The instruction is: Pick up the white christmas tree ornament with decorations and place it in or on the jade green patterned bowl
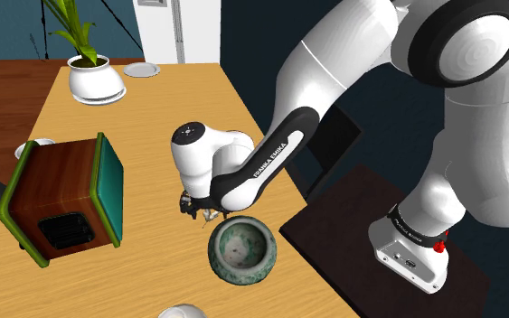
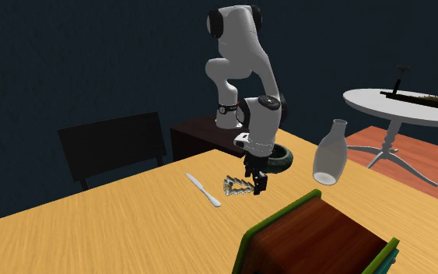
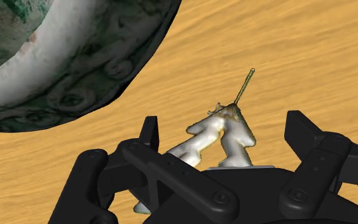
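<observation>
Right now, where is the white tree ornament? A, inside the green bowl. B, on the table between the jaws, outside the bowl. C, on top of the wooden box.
B: the wrist view shows the white tree ornament lying on the table between the open jaws, beside the green bowl rather than in it.

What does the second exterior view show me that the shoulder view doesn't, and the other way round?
Second exterior view: a clear look at the white ornament lying on the table beside the gripper, a white knife next to it, and a round white side table beyond. Shoulder view: the inside of the green patterned bowl from above, plus a potted plant and a white dish at the table's far end. Both: the arm, the bowl, the table and the wooden box with green sides.
</observation>
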### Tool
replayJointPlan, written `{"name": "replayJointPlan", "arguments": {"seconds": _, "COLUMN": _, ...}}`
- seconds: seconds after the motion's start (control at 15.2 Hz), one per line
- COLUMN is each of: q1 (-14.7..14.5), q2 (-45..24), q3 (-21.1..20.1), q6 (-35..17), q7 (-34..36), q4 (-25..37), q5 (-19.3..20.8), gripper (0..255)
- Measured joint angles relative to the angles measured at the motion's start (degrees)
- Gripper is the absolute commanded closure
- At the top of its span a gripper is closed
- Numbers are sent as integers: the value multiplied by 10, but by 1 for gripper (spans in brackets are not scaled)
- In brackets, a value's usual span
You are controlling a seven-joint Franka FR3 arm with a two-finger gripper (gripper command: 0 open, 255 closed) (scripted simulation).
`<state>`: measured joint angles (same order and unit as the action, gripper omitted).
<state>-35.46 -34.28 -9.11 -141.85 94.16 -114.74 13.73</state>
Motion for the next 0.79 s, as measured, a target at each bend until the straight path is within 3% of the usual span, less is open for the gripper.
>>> {"name": "replayJointPlan", "arguments": {"seconds": 0.33, "q1": 0, "q2": -1, "q3": 0, "q6": -1, "q7": 0, "q4": 0, "q5": 0, "gripper": 0}}
{"name": "replayJointPlan", "arguments": {"seconds": 0.4, "q1": 0, "q2": -1, "q3": 0, "q6": -1, "q7": 0, "q4": 0, "q5": 0, "gripper": 255}}
{"name": "replayJointPlan", "arguments": {"seconds": 0.79, "q1": 0, "q2": -1, "q3": 0, "q6": -1, "q7": 0, "q4": 0, "q5": 0, "gripper": 255}}
